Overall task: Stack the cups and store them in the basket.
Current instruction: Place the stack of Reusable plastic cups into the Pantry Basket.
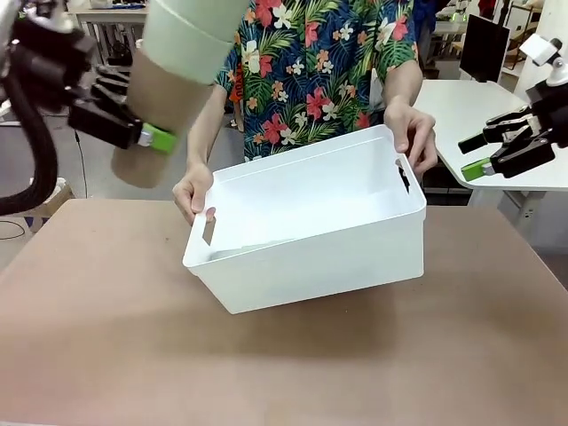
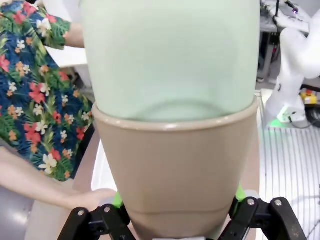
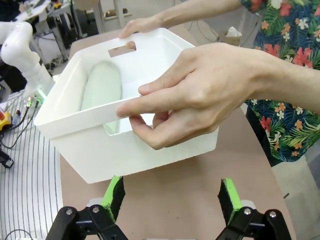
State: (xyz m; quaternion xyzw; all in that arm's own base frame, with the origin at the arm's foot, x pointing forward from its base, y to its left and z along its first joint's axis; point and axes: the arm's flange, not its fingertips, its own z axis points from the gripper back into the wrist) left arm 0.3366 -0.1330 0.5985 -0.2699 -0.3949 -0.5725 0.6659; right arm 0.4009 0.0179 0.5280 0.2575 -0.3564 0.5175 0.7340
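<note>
The left gripper (image 2: pixel 177 220) pinches the tan cup (image 1: pixel 155 124) near its base, a mint cup (image 2: pixel 170 55) nested inside. Beyond, the person's hands (image 3: pixel 200 95) tilt the basket (image 1: pixel 311 257). The right gripper (image 1: pixel 499 153) hangs spread.

I think this is a robot lab. I see white desks (image 1: pixel 470 106), a dark screen (image 1: pixel 484 46), cables on the floor (image 3: pixel 15 127), and another white robot arm (image 2: pixel 295 65) standing nearby.
</note>
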